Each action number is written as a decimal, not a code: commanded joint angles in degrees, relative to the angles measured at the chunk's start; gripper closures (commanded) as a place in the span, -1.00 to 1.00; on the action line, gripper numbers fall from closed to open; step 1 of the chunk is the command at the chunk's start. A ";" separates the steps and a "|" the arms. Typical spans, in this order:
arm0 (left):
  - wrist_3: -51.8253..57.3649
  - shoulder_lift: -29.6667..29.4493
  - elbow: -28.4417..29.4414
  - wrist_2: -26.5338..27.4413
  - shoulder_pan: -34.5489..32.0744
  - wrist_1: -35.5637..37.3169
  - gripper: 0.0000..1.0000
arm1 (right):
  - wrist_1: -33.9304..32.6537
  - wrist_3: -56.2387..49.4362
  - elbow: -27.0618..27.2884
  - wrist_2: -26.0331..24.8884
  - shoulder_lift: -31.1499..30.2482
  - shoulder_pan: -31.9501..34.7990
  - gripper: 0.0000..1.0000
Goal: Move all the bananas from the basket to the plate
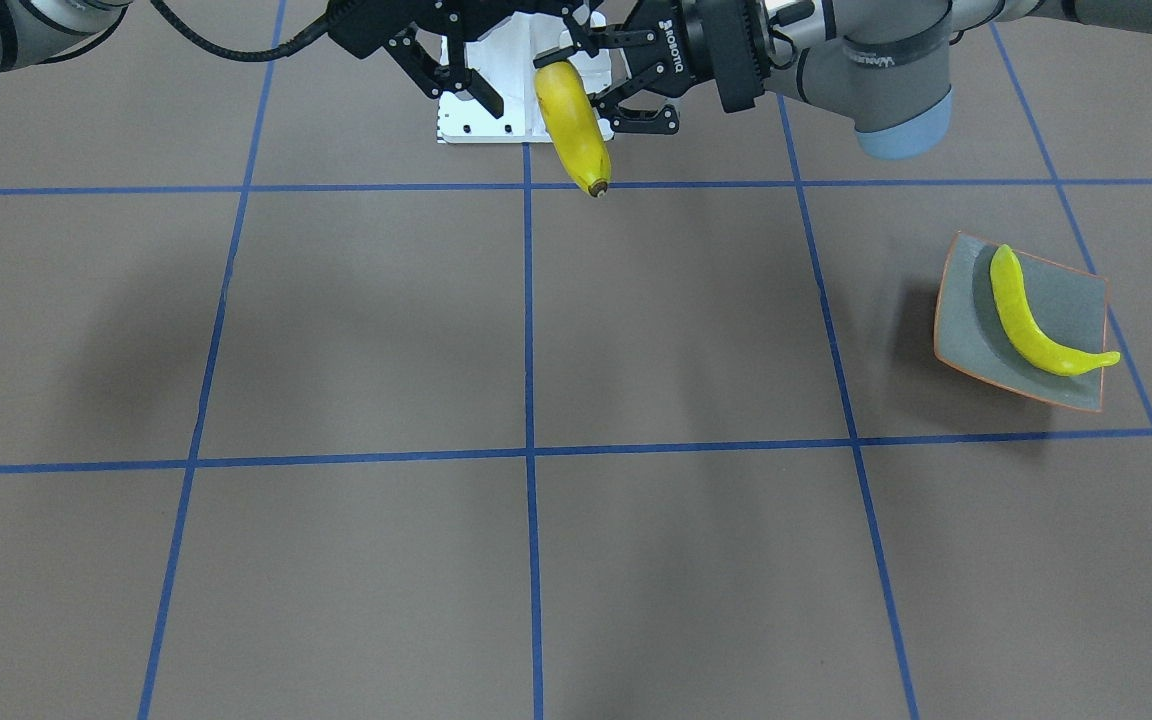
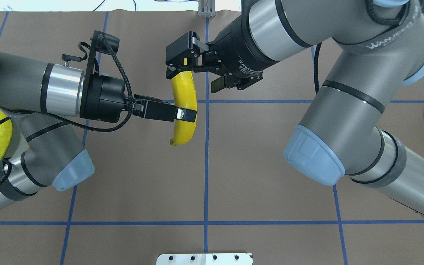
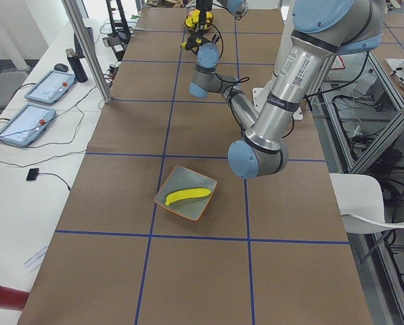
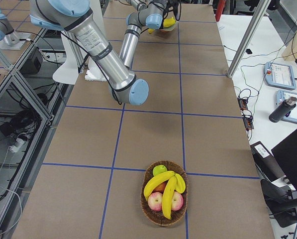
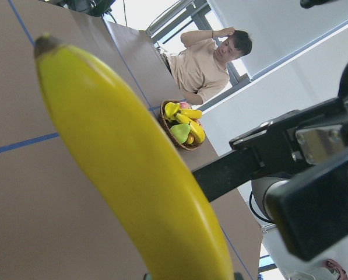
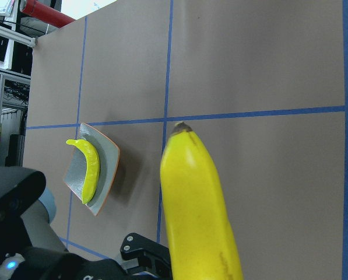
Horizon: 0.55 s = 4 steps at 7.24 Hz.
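Note:
A yellow banana (image 1: pixel 573 125) hangs over the table's middle near the robot base, dark tip down; it also shows in the overhead view (image 2: pixel 185 95). My left gripper (image 1: pixel 576 80) (image 2: pixel 187 115) is shut on its upper part. My right gripper (image 1: pixel 464 95) stands beside the banana's top end with its jaws apart, holding nothing. Another banana (image 1: pixel 1026 320) lies on the grey-green plate (image 1: pixel 1071 290) on my left side. The wicker basket (image 4: pixel 144 199) at my far right holds more bananas (image 4: pixel 160 186).
The basket also holds red apples (image 4: pixel 155 201) and a green fruit (image 4: pixel 159 170). The white base plate (image 1: pixel 481 125) is behind the two grippers. A person (image 5: pixel 208 64) sits beyond the basket's end of the table. Blue tape lines cross the brown table.

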 commanded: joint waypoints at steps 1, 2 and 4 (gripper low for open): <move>-0.23 2.50 -0.13 -0.08 -0.13 -0.02 1.00 | -0.17 -3.69 -0.24 0.25 -4.06 2.88 -1.00; -0.49 4.95 -0.48 -0.08 -0.31 -0.02 1.00 | -0.34 -6.32 -0.42 0.25 -6.26 4.98 -1.00; -0.50 11.36 -1.79 -0.08 -0.57 0.15 1.00 | -0.52 -11.76 -2.86 0.07 -10.74 9.64 -1.00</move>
